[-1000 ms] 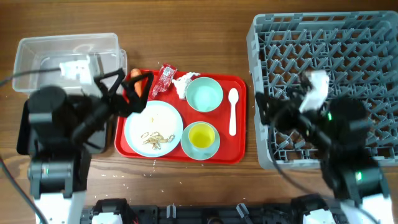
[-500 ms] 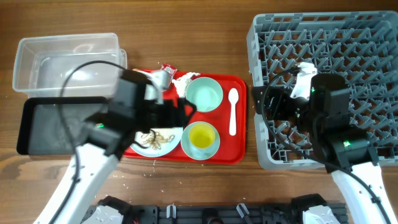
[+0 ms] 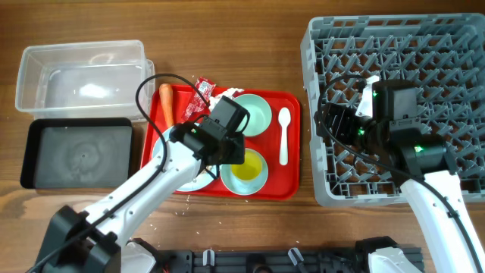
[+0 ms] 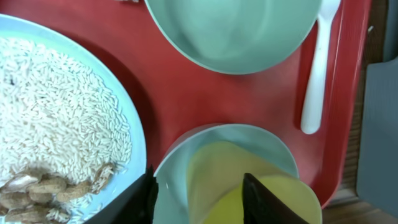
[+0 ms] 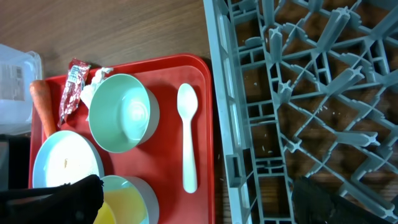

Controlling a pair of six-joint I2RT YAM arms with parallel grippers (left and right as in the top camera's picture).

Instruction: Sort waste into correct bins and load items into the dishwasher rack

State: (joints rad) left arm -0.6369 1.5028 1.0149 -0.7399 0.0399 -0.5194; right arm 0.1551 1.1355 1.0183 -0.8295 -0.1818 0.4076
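- Brown wood-grain table [image 3: 250, 30] seen from overhead: at far left sits a clear glossy tub [image 3: 76, 83], with a matte black tray [image 3: 76, 152] just in front of it
- The grey rack [image 3: 424, 45], a lattice of upright pegs, fills the right side and is cut off by the right edge
- Between them lies a smooth red serving tray [image 3: 286, 178]; along its back are an orange carrot [image 3: 166, 102], a crinkled red wrapper [image 3: 204, 89] touching a crumpled white tissue [image 3: 225, 98], a round pale bowl [image 3: 258, 114], and a white spoon [image 3: 284, 135] to its right
- The left arm [image 3: 220, 133] hides most of the pale blue plate [image 3: 157, 152]; the right arm [image 3: 394, 114] hangs over the rack's left part
- Left wrist view: the left gripper [image 4: 202, 196] is spread, with one dark finger beside and one over the yellow cup [image 4: 236, 174], which stands in the second bowl [image 4: 180, 180]; the fingertips run off the bottom edge, so contact cannot be told
- White rice-like grains [image 4: 62, 112] cover the plate, with beige peanut shells at its lower left
- Right wrist view: the right gripper [image 5: 193, 205] is spread wide with nothing between its fingers, which are dark blurs in the bottom corners, above where the red tray meets the rack
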